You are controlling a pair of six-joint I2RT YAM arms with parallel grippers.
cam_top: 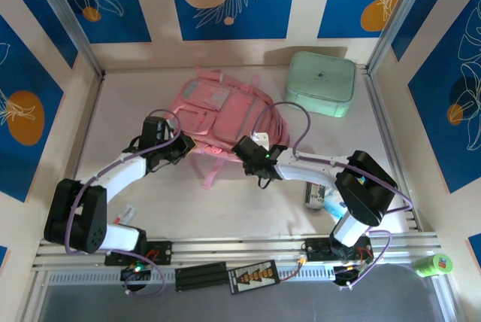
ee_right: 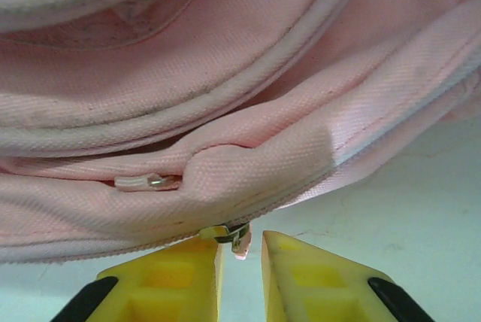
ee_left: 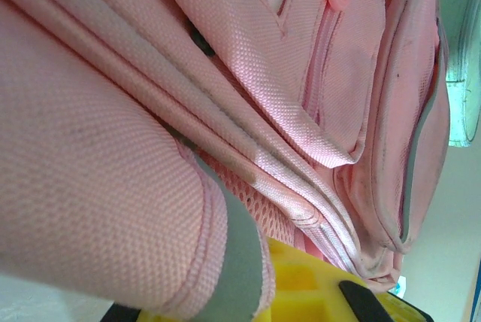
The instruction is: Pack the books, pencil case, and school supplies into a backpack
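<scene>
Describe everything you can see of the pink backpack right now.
The backpack is soft light-pink woven fabric with grey trim, front pockets, straps and zips, somewhat scuffed. It lies flat on the table at the far middle, left of the mint-green box. The left end effector is shut on a near-edge fold; the right end effector stands slightly open around a zipper pull.

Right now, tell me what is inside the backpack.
Its contents are covered: pink fabric and closed-looking zipper seams hide the interior of the backpack. A zipper pull hangs at the slightly parted tips of the right claw.
</scene>
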